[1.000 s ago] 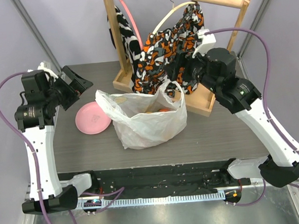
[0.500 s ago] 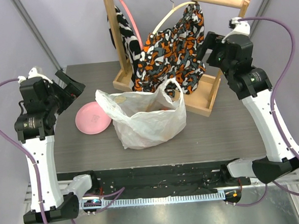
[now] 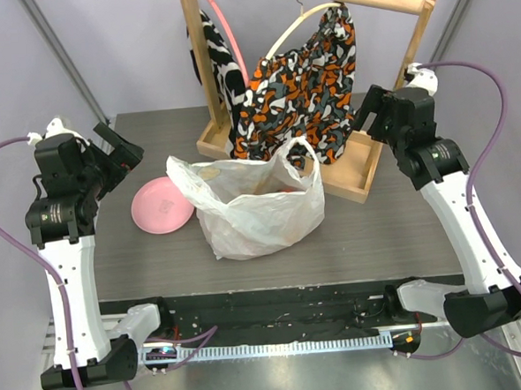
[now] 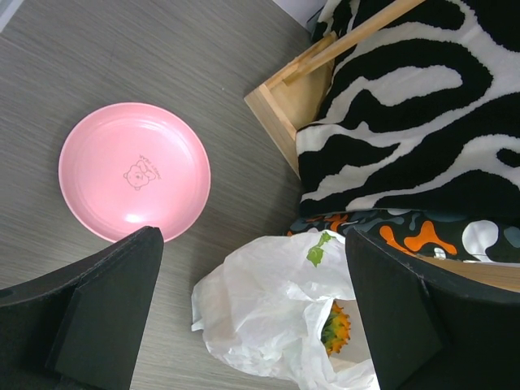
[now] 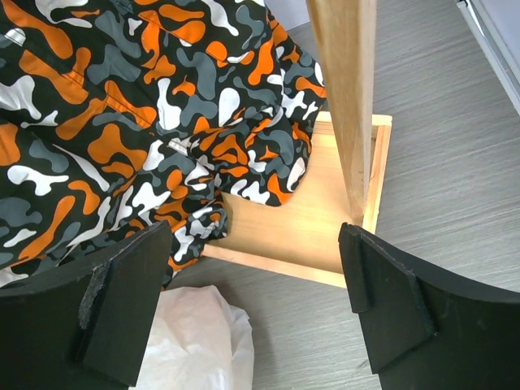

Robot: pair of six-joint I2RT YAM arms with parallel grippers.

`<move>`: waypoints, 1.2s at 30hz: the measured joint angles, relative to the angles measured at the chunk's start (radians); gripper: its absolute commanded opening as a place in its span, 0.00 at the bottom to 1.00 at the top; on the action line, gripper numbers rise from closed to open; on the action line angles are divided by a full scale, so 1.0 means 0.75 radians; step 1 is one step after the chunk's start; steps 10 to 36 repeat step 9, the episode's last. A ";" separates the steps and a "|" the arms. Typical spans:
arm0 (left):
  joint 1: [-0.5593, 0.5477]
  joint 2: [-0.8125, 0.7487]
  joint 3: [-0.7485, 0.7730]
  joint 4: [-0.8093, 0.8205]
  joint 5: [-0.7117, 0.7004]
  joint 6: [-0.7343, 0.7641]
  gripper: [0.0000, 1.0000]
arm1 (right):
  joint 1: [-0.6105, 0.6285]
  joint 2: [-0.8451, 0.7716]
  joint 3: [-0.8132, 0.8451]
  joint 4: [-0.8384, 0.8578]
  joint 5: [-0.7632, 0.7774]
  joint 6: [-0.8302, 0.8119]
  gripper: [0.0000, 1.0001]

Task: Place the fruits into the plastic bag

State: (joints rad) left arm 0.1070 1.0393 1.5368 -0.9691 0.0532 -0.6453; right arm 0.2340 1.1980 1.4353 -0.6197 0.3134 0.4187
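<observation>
Your left gripper (image 3: 123,146) hangs above the table (image 3: 387,231) at about 10 o'clock from the plastic bag (image 3: 257,217). Its 2 fingers (image 4: 106,301) are spread wide with nothing between them. Your right gripper (image 3: 369,118) is up at about 2 o'clock from the bag, over the wooden rack (image 3: 358,173). It too has its fingers (image 5: 122,301) well apart and is holding nothing.

The bag stands open-mouthed near the middle of the table, just in front of the rack's base. The fruits (image 3: 278,191) are inside it: from above you get only an orange-red glimpse through the mouth. Your left wrist view picks out the orange pineapple (image 4: 337,329) inside the bag. The other fruits can't be told apart.

The pink plate (image 3: 161,205) lies at 9 o'clock from the bag, close to it, with nothing on it. The patterned cloth (image 3: 302,86) hangs from the rack at 12 o'clock.
</observation>
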 measured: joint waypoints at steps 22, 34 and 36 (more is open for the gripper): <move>0.000 -0.003 -0.003 0.001 0.006 0.002 1.00 | -0.001 -0.033 -0.057 0.040 0.000 0.012 0.93; 0.000 -0.003 -0.003 0.001 0.006 0.002 1.00 | -0.001 -0.033 -0.057 0.040 0.000 0.012 0.93; 0.000 -0.003 -0.003 0.001 0.006 0.002 1.00 | -0.001 -0.033 -0.057 0.040 0.000 0.012 0.93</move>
